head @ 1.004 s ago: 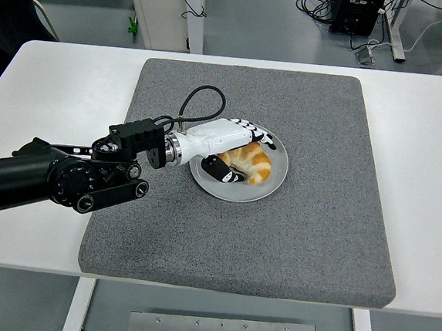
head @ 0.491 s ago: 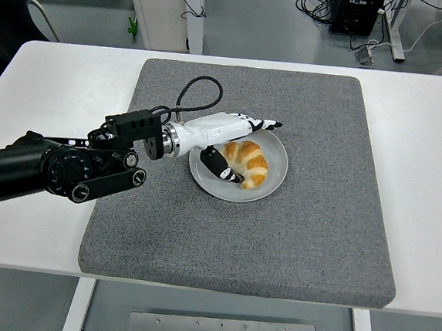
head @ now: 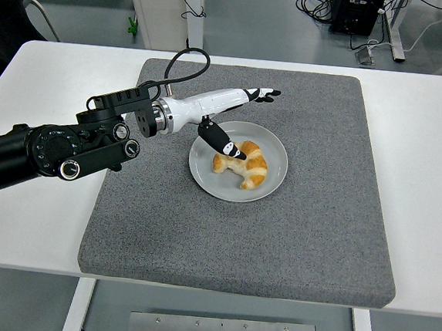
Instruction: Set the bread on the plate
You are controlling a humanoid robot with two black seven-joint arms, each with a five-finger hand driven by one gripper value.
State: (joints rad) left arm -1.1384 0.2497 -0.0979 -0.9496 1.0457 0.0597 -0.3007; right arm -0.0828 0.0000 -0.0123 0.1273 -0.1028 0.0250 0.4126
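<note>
A golden croissant [head: 241, 164] lies on the round grey plate [head: 272, 187] in the middle of the grey mat. My left hand [head: 237, 116] hovers over the plate's upper left rim, open, fingers [head: 263, 95] stretched out toward the right and the thumb [head: 216, 139] pointing down at the croissant's left end. It holds nothing. Whether the thumb tip touches the bread I cannot tell. The left arm reaches in from the left edge. The right arm does not show.
The grey mat [head: 315, 243] covers most of the white table [head: 49, 88]. A black cable [head: 182, 64] loops up from the left wrist. Beyond the table's far edge are table legs and cables on the floor.
The left hand has let go of the croissant, opened, and lifted back toward the upper left. The croissant stays on the plate.
</note>
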